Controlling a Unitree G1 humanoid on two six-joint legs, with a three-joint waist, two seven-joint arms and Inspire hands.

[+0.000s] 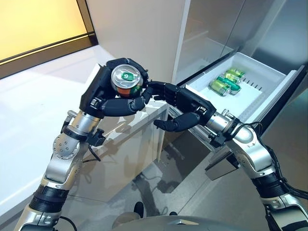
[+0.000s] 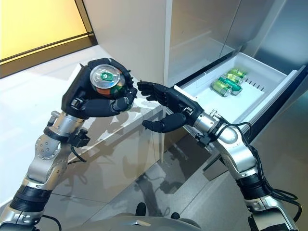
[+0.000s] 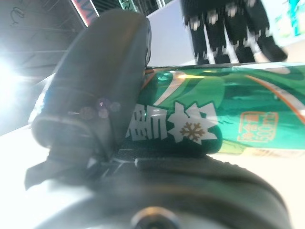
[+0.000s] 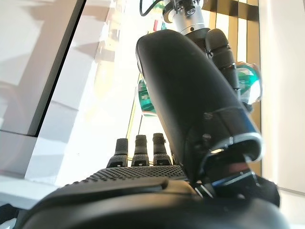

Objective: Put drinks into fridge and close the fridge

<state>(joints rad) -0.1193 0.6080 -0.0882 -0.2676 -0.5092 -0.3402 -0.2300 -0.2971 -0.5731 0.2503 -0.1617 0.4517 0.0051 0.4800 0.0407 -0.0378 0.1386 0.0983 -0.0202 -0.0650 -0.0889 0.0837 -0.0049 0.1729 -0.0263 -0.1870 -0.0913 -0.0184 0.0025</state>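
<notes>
Item, far left: a white counter running under a yellow-lit panel framed in dark trim. Item, left of centre: the left hand, raised above the counter's edge, fingers and thumb curled round a green can that stands upright in the grasp, its silver top with a green tab facing up (the left wrist view confirms the thumb lying across the can's printed green side, the fingers wrapped over from the other side). Item, centre: the right hand, reaching across toward the can from the fridge side; its fingers are straight and extended, their tips just at the can and the left hand's fingertips, the thumb spread apart below them, and nothing is gripped by it (whether the tips actually touch the can I cannot tell). Item, centre behind: a tall pale cabinet panel, with the fridge's grey metallic doors beside it. Item, right: a white fridge drawer, pulled out and open, holding several green cans lying on their sides, close together near the drawer's back. Item, below: a glossy grey floor.
</notes>
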